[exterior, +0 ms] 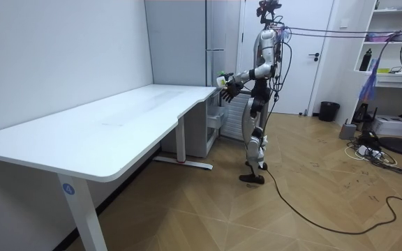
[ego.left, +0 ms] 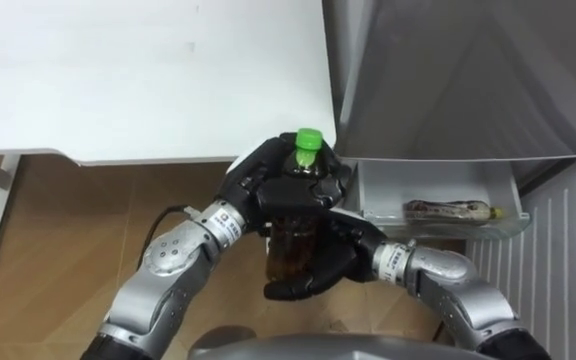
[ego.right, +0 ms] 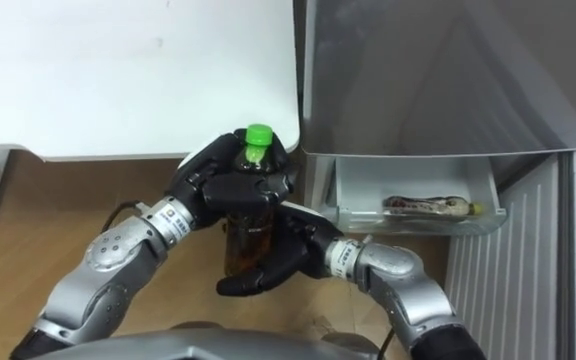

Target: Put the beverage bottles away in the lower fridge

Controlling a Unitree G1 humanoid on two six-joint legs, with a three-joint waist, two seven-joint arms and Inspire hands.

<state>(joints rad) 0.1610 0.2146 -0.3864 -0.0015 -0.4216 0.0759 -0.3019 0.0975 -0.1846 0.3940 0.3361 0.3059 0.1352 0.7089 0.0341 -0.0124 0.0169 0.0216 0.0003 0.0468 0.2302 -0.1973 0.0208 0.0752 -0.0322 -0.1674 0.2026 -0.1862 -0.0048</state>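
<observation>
Left hand closed round the bottle at its shoulder, just under the green cap, fingers wrapped across the front. Right hand sits lower, coming in from the right, fingers open round the bottle's lower body and base. Net: bottle upright, held in the air by the left hand, over the wood floor, just off the tabletop corner and just left of the fridge. Clear plastic, dark brown contents. The fingers cover most of the body, so no print readable on it. Fridge shows a grey front at upper right. Below that the lower drawer stands pulled out, pale walls. Second bottle lies on its side in the drawer, running along its length, cap end to the right. It has a patterned label, print too small to read. Held bottle is outside the drawer, to its left, not touching it. Tabletop is white. Room view: robot stands upright at the far end of the tabletop, next to the grey fridge, both arms raised in front at about chest height, with the green cap visible at the hands. A white door is behind it, and a shelf and a fan stand at the room view's right.
</observation>
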